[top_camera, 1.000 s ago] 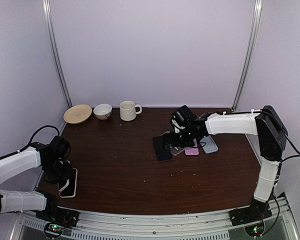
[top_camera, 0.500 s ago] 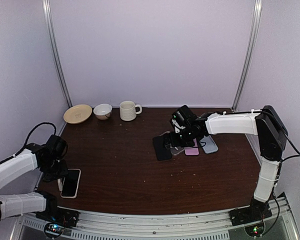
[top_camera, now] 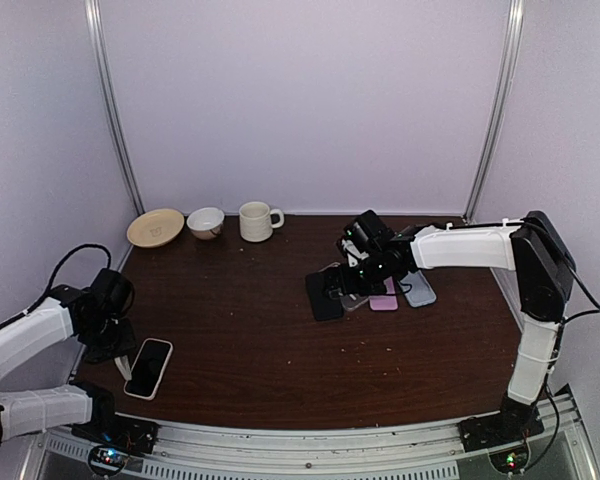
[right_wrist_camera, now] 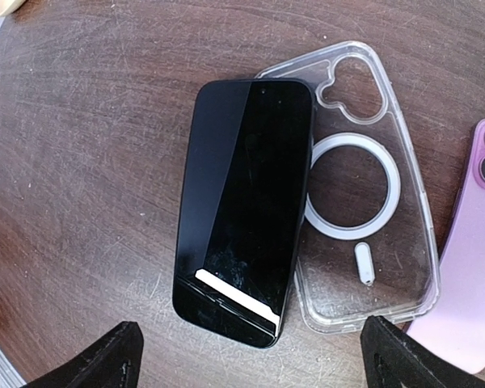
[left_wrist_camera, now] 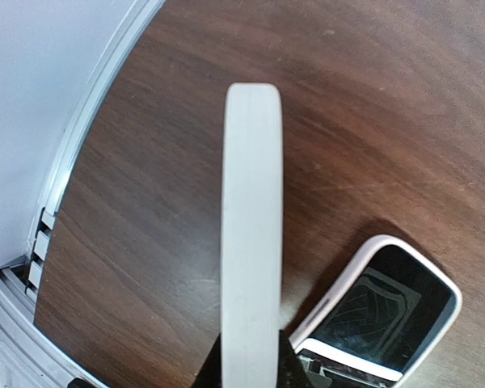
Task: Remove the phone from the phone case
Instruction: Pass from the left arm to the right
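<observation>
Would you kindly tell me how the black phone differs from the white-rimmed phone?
The black phone is bare; the white-rimmed phone is out of its case too. The black phone overlaps an empty clear case; the white-rimmed phone rests on bare table. Both lie flat, screen up.

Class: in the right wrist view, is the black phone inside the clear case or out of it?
Out. The black phone lies beside the empty clear case, overlapping its edge.

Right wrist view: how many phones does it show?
2. A black phone lies screen up, partly over the clear case; a pink phone is cut off at the right edge. Others may lie outside this view.
</observation>
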